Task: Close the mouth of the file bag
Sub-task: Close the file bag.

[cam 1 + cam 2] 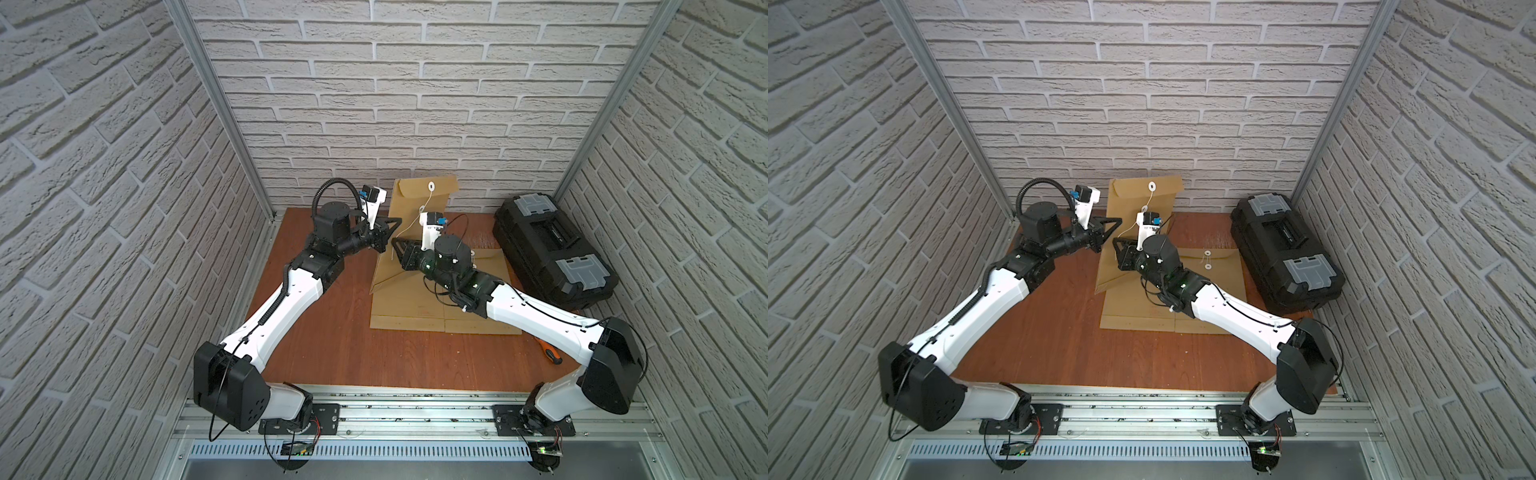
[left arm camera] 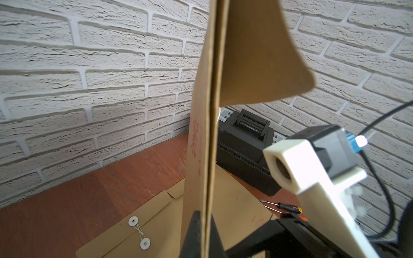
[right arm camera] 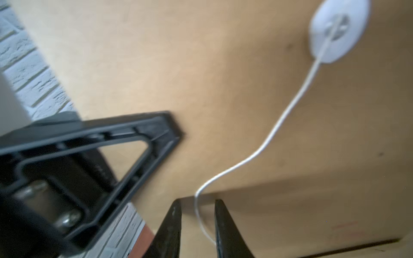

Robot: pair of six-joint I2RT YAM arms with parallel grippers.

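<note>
A brown file bag (image 1: pixel 411 199) (image 1: pixel 1129 199) stands upright at the back of the table. Its flap (image 2: pixel 257 55) is folded over at the top and carries a white disc (image 1: pixel 431 185) (image 3: pixel 337 29). My left gripper (image 1: pixel 397 220) (image 2: pixel 206 221) is shut on the bag's left edge and holds it up. A white string (image 3: pixel 288 109) (image 1: pixel 409 228) runs down from the disc. It passes between the fingers of my right gripper (image 3: pixel 197 202) (image 1: pixel 395 245), whose jaws stand a little apart around it, in front of the bag's face.
A second file bag (image 1: pixel 415 307) (image 2: pixel 156 223) lies flat on the table under the right arm, its string tied between two discs. A black toolbox (image 1: pixel 552 249) (image 1: pixel 1287 245) stands at the right. A screwdriver (image 1: pixel 550 353) (image 2: pixel 288 207) lies near the right arm. Brick walls close three sides.
</note>
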